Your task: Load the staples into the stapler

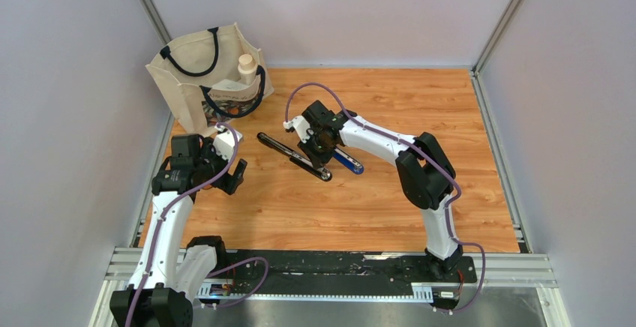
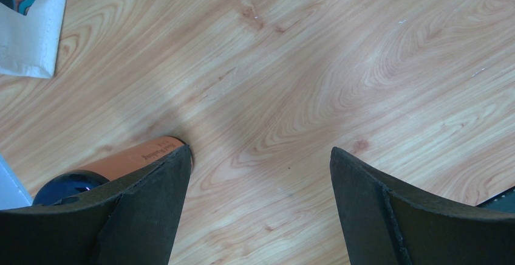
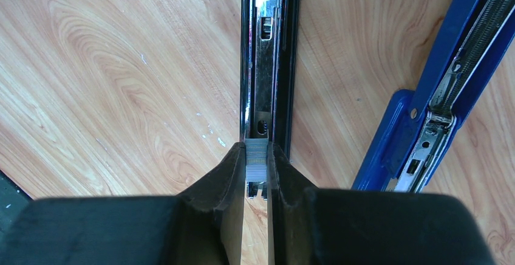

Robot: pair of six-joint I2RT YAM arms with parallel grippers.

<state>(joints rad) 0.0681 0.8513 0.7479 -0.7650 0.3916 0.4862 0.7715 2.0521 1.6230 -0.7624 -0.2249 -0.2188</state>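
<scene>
A short grey strip of staples (image 3: 257, 158) is pinched between the tips of my right gripper (image 3: 257, 153), which is shut on it. The strip sits right over the near end of the open metal channel of a black stapler (image 3: 267, 64). In the top view that black stapler (image 1: 289, 154) lies opened out flat on the wooden table, under the right gripper (image 1: 318, 145). My left gripper (image 2: 260, 152) hangs open over bare wood at the table's left (image 1: 235, 177), with nothing between its fingers.
A blue stapler (image 3: 449, 76) lies open just right of the black one (image 1: 349, 163). A canvas tote bag (image 1: 210, 79) with a bottle in it stands at the back left. An orange cylinder (image 2: 136, 158) lies beside the left finger.
</scene>
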